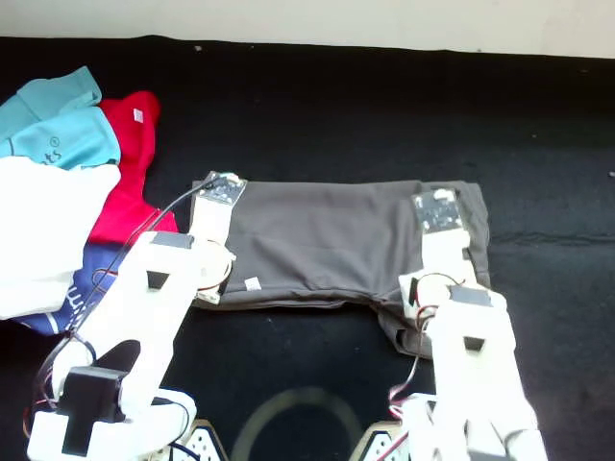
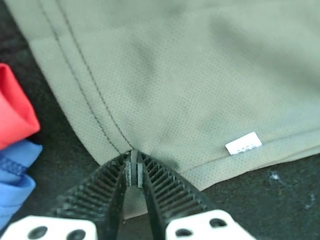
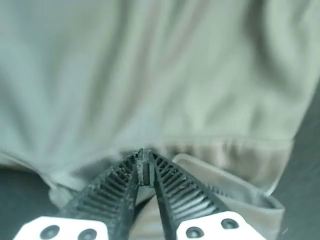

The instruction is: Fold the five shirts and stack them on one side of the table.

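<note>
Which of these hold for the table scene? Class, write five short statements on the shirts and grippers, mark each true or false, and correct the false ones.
1. The grey shirt lies spread on the black table. True.
2. The left gripper is wide open. False: its jaws are shut on the grey shirt's hem.
3. A red shirt lies in the heap beside the grey shirt. True.
4. That heap holds only red and white shirts. False: a teal shirt and a blue shirt lie there too.
5. The right gripper is shut on a fold of the grey shirt. True.
</note>
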### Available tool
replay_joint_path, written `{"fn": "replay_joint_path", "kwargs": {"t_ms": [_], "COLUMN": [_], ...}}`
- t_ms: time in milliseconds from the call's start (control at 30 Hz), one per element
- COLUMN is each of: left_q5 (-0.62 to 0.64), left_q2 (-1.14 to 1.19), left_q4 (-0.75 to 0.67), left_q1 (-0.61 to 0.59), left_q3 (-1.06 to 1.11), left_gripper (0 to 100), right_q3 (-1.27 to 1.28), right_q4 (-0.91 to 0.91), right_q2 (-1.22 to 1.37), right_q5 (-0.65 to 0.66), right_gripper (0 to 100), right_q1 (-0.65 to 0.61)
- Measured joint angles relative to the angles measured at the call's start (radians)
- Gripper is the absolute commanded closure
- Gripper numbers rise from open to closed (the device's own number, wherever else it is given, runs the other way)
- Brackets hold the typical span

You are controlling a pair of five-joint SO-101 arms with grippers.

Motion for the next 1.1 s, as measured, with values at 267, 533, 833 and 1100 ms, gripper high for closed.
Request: {"fn": "replay_joint_path", "kwargs": {"t_ms": [267,533,833,1100], "left_q5": [0.021,0.021,0.021,0.021], "left_q2": [0.0,0.0,0.0,0.0], "left_q4": [0.0,0.0,0.0,0.0], "left_q1": [-0.002,-0.002,-0.002,-0.002], "left_q3": [0.0,0.0,0.0,0.0], "left_gripper": [99,99,99,99], "right_q3": [-0.023,-0.023,-0.023,-0.023], "right_q4": [0.078,0.348,0.609,0.491], "right_q2": [0.023,-0.164,-0.367,-0.594], "right_q5": [0.0,0.048,0.186,0.094], "right_gripper": [99.1,99.1,99.1,99.1], "right_q1": [0.044,0.044,0.048,0.127]}}
